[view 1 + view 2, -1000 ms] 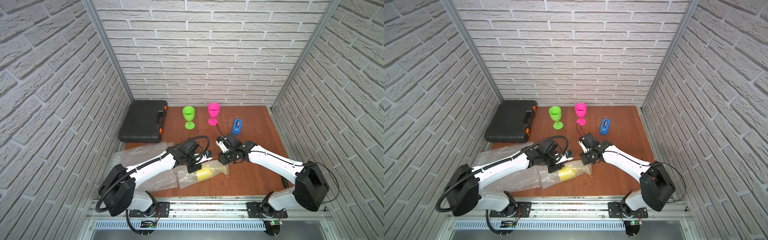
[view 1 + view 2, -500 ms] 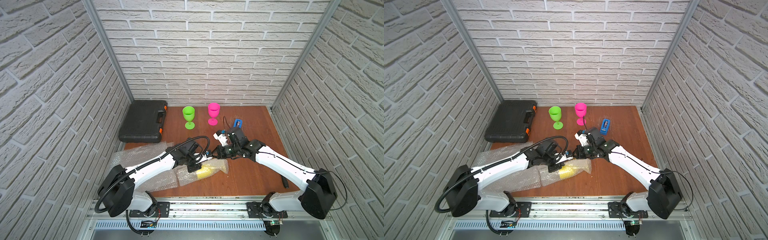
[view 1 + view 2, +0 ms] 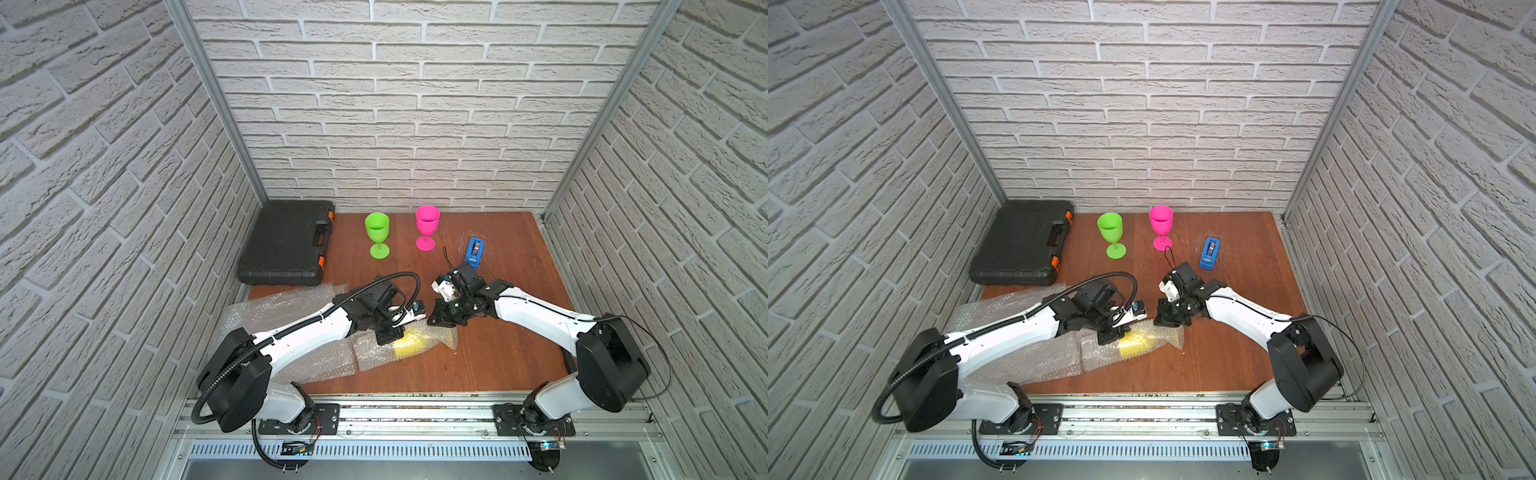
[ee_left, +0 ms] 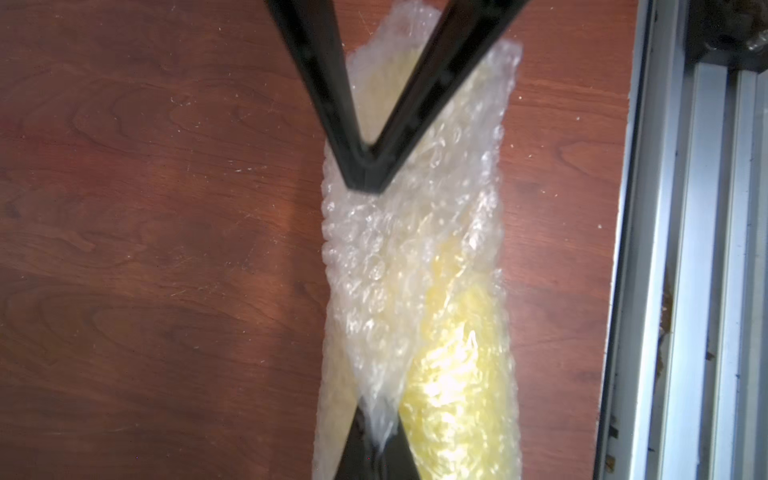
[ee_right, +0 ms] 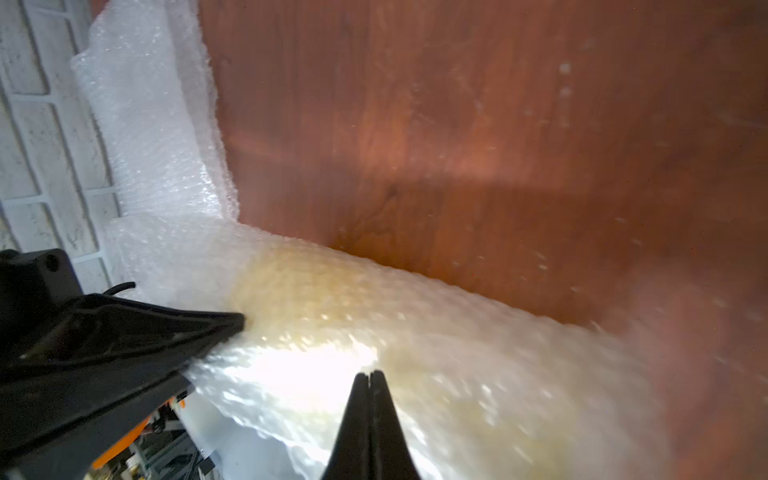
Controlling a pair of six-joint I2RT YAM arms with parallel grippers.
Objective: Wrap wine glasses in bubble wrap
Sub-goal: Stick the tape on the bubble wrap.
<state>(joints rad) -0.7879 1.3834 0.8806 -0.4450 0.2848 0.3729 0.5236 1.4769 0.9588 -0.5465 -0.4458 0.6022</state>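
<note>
lower centre of a top view, the yellow goblet (image 3: 409,348) is a haze through bubble wrap (image 3: 372,354); stem and foot indistinct, one end under the left gripper (image 3: 390,335).

Both arms are white tubes with fat black joints. The left arm (image 3: 299,336) has a black ribbed hose (image 3: 395,274) looping over it. On the right arm (image 3: 536,316) the fingers (image 5: 353,424) are black, thin and pointed.

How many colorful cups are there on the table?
3. The green goblet and the pink goblet stand upright at the back. The yellow goblet lies on its side nearer the front, rolled in bubble wrap. No others show, though the closed black case could hide more.
</note>
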